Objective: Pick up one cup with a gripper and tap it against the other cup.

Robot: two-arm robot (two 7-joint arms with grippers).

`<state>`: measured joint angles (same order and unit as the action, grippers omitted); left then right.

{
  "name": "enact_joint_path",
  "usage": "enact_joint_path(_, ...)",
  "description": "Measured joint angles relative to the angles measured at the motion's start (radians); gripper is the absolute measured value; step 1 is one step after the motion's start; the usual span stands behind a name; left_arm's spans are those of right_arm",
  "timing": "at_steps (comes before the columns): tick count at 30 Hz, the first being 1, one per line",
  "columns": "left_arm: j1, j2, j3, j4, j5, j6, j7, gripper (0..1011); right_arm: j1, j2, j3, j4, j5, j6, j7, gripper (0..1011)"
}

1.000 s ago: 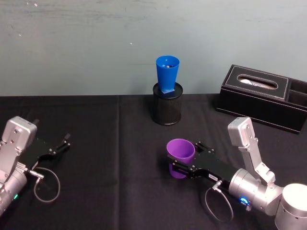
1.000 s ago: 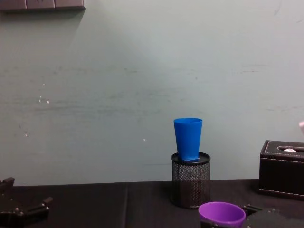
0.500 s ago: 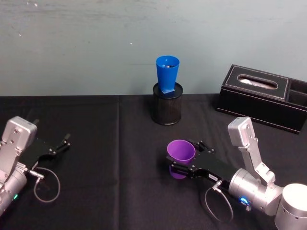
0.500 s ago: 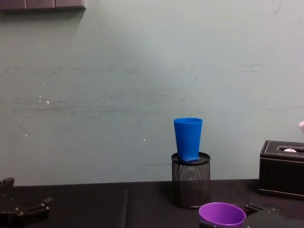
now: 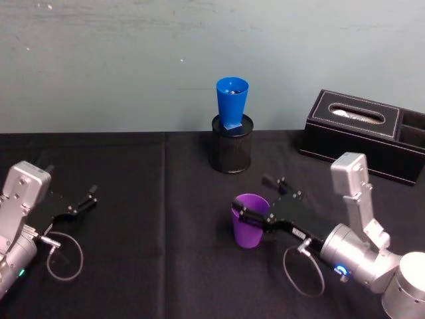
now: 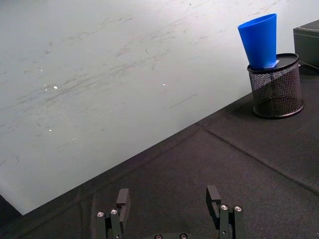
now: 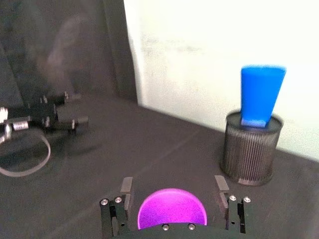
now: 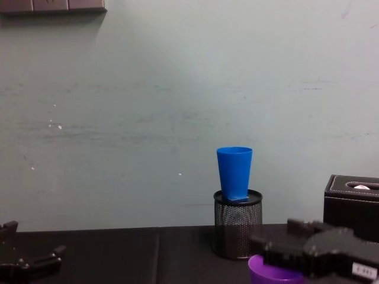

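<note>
Your right gripper (image 5: 255, 199) was over the purple cup (image 5: 248, 228), near the middle of the black surface (image 5: 153, 266). Its long black jaws were spread wide, one on each side of the cup's rim. From your right wrist view, the purple cup (image 7: 172, 208) sat in the gap between the two jaws, and you could not tell if they touched it. The cup stood upright on the surface.

From your chest view, the right gripper (image 8: 296, 239) hung just above the purple cup (image 8: 273, 273) and hid part of its rim.

The blue cup (image 5: 231, 102) was farther back, near the wall. It stood upright with its bottom end resting on top of the black mesh pen holder (image 5: 232, 151). It was well apart from the purple cup. A black tissue box (image 5: 362, 133) sat off to the right of the pen holder.

Your left gripper (image 5: 78, 203) rested low on the left side of the surface, far from both cups. Its jaws were open with nothing between them, as your left wrist view (image 6: 167, 205) showed.
</note>
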<state>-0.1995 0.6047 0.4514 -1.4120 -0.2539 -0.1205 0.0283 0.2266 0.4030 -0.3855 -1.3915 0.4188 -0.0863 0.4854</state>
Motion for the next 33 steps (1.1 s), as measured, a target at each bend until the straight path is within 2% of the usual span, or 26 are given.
enact_joint_path(3,0.000,0.000,0.000,0.000,0.000,0.000,0.000,1000,-0.017,-0.008,0.025,-0.022,0.005,-0.034,-0.020,1003)
enact_joint_path(6,0.000,0.000,0.000,0.000,0.000,0.000,0.000,1000,-0.040,-0.026,0.053,-0.050,-0.017,-0.045,-0.092,1003)
enact_joint_path(7,0.000,0.000,0.000,0.000,0.000,0.000,0.000,1000,-0.054,-0.038,0.067,-0.064,-0.039,-0.039,-0.149,1003)
enact_joint_path(10,0.000,0.000,0.000,0.000,0.000,0.000,0.000,1000,-0.068,-0.063,0.086,-0.074,-0.075,-0.020,-0.237,1003)
enact_joint_path(11,0.000,0.000,0.000,0.000,0.000,0.000,0.000,1000,-0.074,-0.081,0.098,-0.074,-0.095,-0.001,-0.294,1003)
enact_joint_path(17,0.000,0.000,0.000,0.000,0.000,0.000,0.000,1000,-0.076,-0.146,0.131,-0.050,-0.152,0.076,-0.451,1003)
enact_joint_path(22,0.000,0.000,0.000,0.000,0.000,0.000,0.000,1000,-0.067,-0.170,0.139,-0.023,-0.179,0.108,-0.489,1003)
enact_joint_path(26,0.000,0.000,0.000,0.000,0.000,0.000,0.000,1000,-0.064,-0.163,0.138,-0.014,-0.173,0.127,-0.439,1003)
enact_joint_path(33,0.000,0.000,0.000,0.000,0.000,0.000,0.000,1000,-0.064,-0.165,0.138,-0.014,-0.173,0.126,-0.446,1003)
